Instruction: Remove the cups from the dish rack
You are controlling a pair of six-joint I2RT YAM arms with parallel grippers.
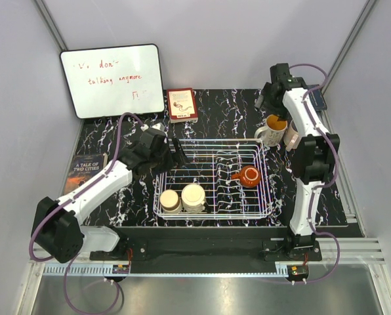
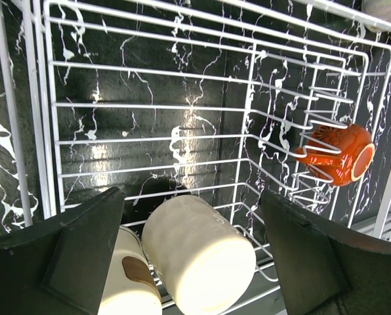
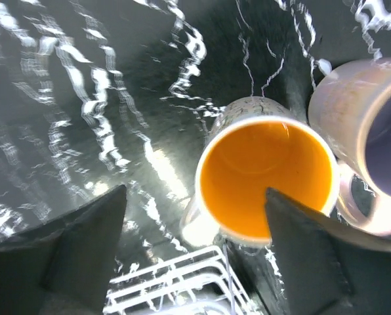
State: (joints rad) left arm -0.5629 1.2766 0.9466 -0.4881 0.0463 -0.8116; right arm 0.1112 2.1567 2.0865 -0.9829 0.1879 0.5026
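Observation:
The white wire dish rack (image 1: 267, 190) sits mid-table. Two cream cups (image 1: 170, 199) (image 1: 193, 197) stand in its front left corner, and a squat reddish-brown cup with a handle (image 1: 248, 176) lies at its right. My left gripper (image 1: 177, 152) is open and empty above the rack's back left. Its wrist view shows the cream cups (image 2: 199, 252) (image 2: 126, 289) below the open gripper (image 2: 190, 197), and the reddish-brown cup (image 2: 340, 152). My right gripper (image 1: 264, 98) is open and empty above an orange-lined mug (image 3: 267, 184) next to a pinkish mug (image 3: 359, 125), both outside the rack.
A whiteboard (image 1: 112, 80) leans at the back left, with a small red-edged book (image 1: 182, 105) beside it. Another book (image 1: 86, 172) lies at the left edge. A dark flat object (image 1: 319, 100) lies at the back right. The rack's corner (image 3: 176, 282) shows below the right gripper.

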